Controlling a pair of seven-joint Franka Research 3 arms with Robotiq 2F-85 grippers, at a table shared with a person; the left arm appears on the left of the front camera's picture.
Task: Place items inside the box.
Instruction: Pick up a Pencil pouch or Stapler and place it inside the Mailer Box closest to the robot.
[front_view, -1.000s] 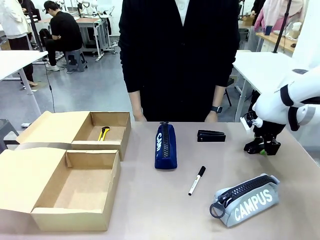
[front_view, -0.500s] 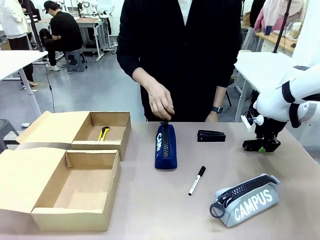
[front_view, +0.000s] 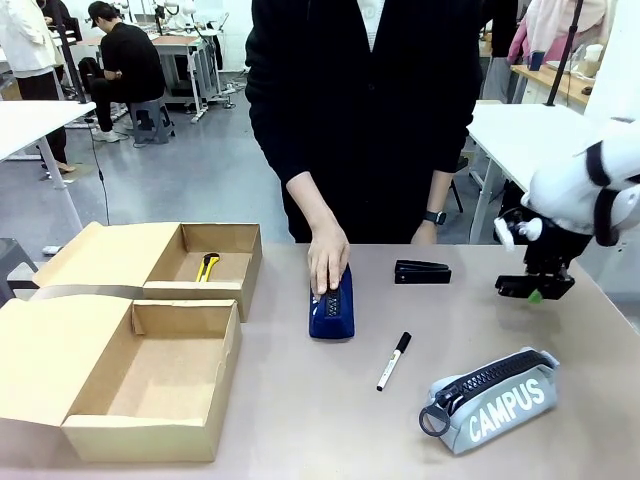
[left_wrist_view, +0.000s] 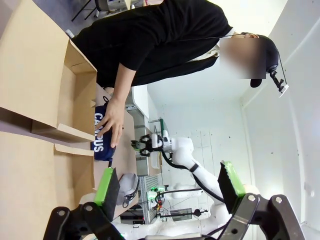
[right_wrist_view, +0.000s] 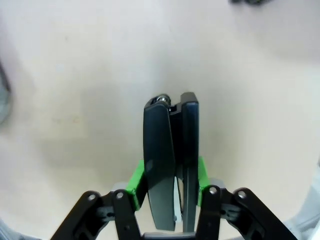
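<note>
White capitals spelling "CAMPUS" are read on the side of the grey zip case (front_view: 495, 402), which lies at the near right of the table in the front view. The word is seen running slightly uphill toward the case's far end. On the navy pencil case (front_view: 331, 308) at mid-table, white lettering is mostly covered by the person's hand (front_view: 328, 262) and cannot be read from the front. In the left wrist view the same case is caught sideways, and there "CAMPUS" is made out in white beside the hand.
</note>
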